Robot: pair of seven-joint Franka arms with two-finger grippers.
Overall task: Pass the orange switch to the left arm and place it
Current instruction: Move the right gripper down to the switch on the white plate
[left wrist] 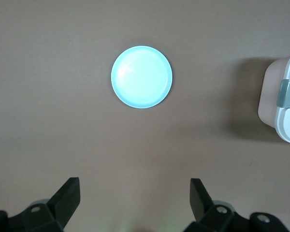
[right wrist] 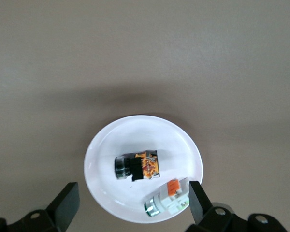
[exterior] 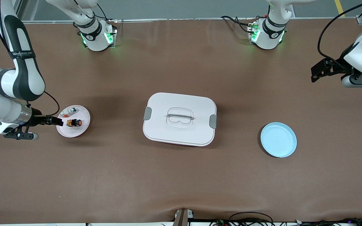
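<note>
The orange switch point(exterior: 74, 122) point(right wrist: 137, 166), a small black part with orange markings, lies on its side on a small white plate point(exterior: 82, 130) point(right wrist: 135, 133) toward the right arm's end of the table. My right gripper point(exterior: 56, 121) point(right wrist: 134, 193) hovers open over that plate's edge, beside the switch, holding nothing. The white box point(exterior: 179, 118) point(left wrist: 285, 104) with grey latches sits in the middle of the table. My left gripper point(exterior: 316, 71) point(left wrist: 135, 188) waits open and empty, high over the left arm's end of the table.
A small silvery-green part point(exterior: 73, 110) point(right wrist: 166, 198) with an orange tab shares the white plate. A light blue plate point(exterior: 278, 139) point(left wrist: 141, 77) lies between the box and the left arm's end of the table. Cables run along the table's front edge.
</note>
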